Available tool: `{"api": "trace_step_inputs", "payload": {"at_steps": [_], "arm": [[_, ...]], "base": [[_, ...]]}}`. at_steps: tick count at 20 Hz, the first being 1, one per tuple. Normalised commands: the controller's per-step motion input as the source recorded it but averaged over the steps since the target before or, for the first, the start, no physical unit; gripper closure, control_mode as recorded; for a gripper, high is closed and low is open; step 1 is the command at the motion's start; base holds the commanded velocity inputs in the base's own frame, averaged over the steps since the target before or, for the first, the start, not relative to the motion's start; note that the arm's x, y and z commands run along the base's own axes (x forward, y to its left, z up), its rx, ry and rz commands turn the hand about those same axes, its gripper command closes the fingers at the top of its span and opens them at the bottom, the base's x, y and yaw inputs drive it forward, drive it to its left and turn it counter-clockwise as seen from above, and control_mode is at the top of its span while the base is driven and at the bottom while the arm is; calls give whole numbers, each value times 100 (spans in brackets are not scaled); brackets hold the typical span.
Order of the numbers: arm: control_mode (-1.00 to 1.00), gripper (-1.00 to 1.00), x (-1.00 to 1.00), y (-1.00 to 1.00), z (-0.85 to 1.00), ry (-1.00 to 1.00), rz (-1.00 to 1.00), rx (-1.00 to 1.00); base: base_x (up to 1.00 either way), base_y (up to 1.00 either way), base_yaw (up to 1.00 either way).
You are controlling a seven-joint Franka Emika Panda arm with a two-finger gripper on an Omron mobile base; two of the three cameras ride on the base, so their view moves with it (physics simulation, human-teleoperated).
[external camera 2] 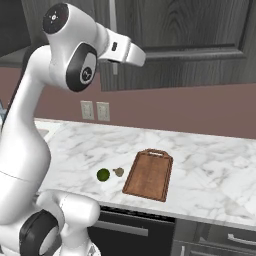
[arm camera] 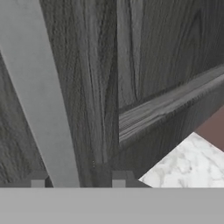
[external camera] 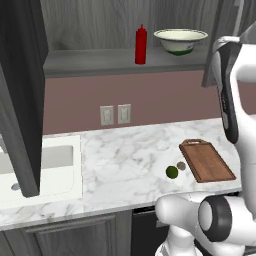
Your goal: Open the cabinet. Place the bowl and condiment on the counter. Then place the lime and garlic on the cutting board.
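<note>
Left base view gives us the cabinet [external camera: 22, 90] with its doors swung open; on its shelf the red condiment bottle [external camera: 141, 45] stands upright just left of the bowl [external camera: 180, 40], whose inside we can partly see. On the worktop [external camera: 125, 160] the lime [external camera: 171, 172] and garlic [external camera: 181, 165] lie just beside the cutting board [external camera: 207, 161]. In the hand view our end effector [arm camera: 78, 177] has its fingers set around the door's metal handle [arm camera: 41, 96]. We see no readable writing.
</note>
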Motion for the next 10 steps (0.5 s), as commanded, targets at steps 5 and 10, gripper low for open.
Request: {"api": "trace_step_inputs", "payload": {"at_steps": [5,10], "arm": [[-100,100,-48,-100,0,0,0,1],[-100,100,-54,-100,0,0,0,0]], "base": [[0,0,0],[0,0,0]]}}
